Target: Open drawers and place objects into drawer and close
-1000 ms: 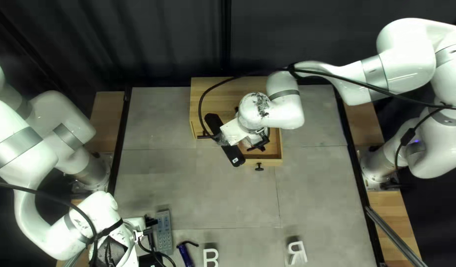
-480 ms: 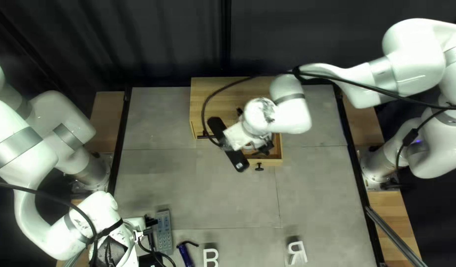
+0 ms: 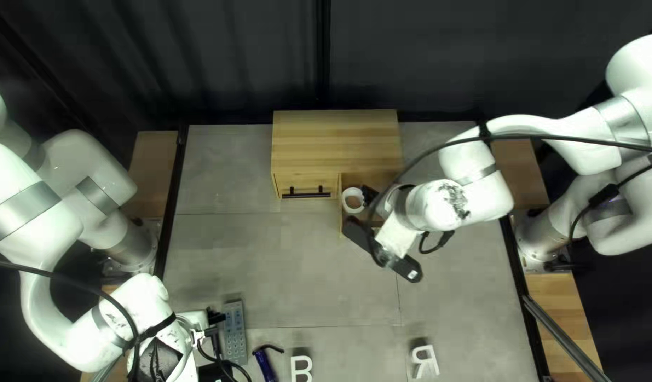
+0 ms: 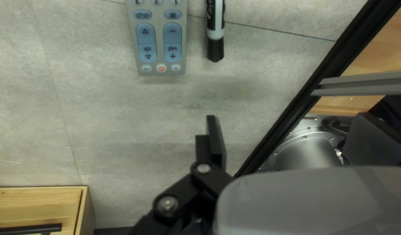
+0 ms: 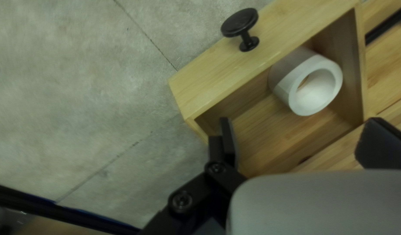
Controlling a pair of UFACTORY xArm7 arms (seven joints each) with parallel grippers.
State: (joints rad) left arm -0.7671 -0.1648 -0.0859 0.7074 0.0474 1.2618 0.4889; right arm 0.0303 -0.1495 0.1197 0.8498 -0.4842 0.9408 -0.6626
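Note:
A white tape roll [image 3: 353, 200] lies in the pulled-out right drawer of the wooden cabinet [image 3: 334, 141]; the left drawer [image 3: 304, 185] is closed. My right gripper [image 3: 404, 218] is over the drawer's right side. In the right wrist view, the right gripper [image 5: 298, 141] stands open with nothing gripped, the roll [image 5: 309, 85] ahead of it and the drawer's knob [image 5: 240, 22] beyond the front panel. My left gripper [image 3: 214, 339] is at the near left. The left wrist view shows the left gripper [image 4: 291, 135] open above bare table, a remote [image 4: 159, 39] and marker [image 4: 215, 26] ahead.
Near the table's front edge lie a blue object with a black hooked end [image 3: 266, 362], a white letter B [image 3: 302, 368] and a white letter R [image 3: 425, 361]. The right arm's cable arches over the drawer's right part.
My right arm has swung right and toward the table's near edge, away from above the drawer, uncovering the tape roll and the left drawer's handle. The left arm has stayed still.

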